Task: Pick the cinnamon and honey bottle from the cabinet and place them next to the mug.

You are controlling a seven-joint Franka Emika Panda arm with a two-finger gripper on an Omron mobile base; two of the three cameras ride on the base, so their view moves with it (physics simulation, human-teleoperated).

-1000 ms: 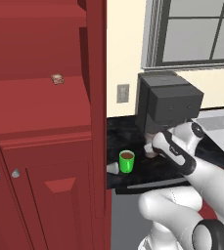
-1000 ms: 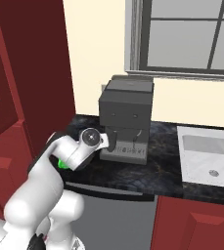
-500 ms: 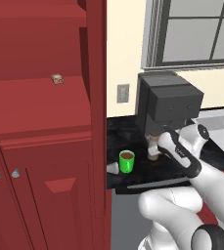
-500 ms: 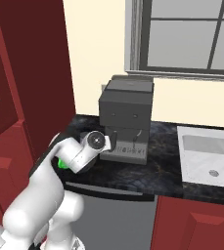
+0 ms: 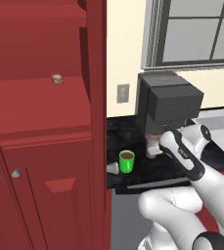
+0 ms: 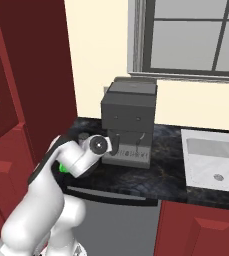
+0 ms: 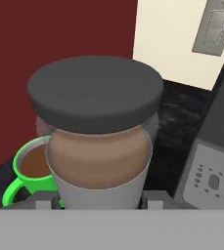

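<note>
The cinnamon [image 7: 100, 146] is in hand: the hand view has the jar, dark cap up, upright between the jaws, which are closed on its lower body, and just beside the mug [image 7: 29, 171] on the side toward the coffee machine [image 5: 167, 105]. From the left base view the gripper [image 5: 155, 147] hangs low over the dark surface [image 5: 133, 178] between mug and machine. This looks like the placing step; whether the jar's base touches down is hidden. Next it calls for lowering, releasing, lifting clear, then fetching the honey bottle from the cabinet [image 5: 45, 146].
</note>
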